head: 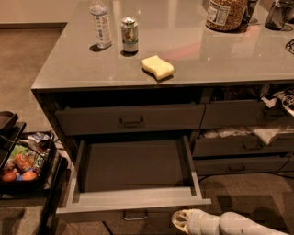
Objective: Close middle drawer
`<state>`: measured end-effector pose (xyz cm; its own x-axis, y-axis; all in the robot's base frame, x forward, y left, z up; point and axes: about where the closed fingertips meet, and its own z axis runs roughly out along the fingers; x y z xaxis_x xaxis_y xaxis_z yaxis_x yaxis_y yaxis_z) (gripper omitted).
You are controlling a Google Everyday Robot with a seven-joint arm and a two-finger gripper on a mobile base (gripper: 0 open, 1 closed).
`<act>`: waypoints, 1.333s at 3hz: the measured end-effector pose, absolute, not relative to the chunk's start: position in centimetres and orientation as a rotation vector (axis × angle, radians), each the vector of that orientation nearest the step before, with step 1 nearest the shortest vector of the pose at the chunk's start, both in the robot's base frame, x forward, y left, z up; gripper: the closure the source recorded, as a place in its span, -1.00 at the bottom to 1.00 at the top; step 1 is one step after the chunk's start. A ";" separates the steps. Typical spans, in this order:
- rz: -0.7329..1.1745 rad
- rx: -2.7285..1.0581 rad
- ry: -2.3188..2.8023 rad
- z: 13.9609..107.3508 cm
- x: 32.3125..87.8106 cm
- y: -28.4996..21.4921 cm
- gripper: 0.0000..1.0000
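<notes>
gripper point(183, 221): cream-white, rounded, faint ribbed seams across its end, at the bottom edge of the view, right of centre | arm point(243, 225): pale grey-white, smooth tubular shell, a ring seam just behind the gripper | finish: matte plastic, tinted warm by the light

A grey-topped kitchen island point(229, 55) with dark drawer fronts stands on tan carpet point(27, 59) under warm, dim light that glints off its glossy surface. A pale wall point(32, 9) with a darker baseboard runs behind it at upper left. A black wire cart point(51, 181) of groceries sits just beside the island's left end, while the robot's gripper point(183, 221) hangs low at the bottom edge, right of centre.
</notes>
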<state>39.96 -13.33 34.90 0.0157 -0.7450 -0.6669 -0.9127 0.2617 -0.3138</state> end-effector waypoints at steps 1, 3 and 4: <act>0.258 -1.520 1.747 35.0 41.6 -12.6 1.00; 0.141 -1.551 1.626 40.4 52.4 -8.5 1.00; 0.142 -1.551 1.626 40.4 52.4 -8.5 1.00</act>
<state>52.43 -8.50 40.38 0.1439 -0.7616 -0.6319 -0.8593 0.2206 -0.4615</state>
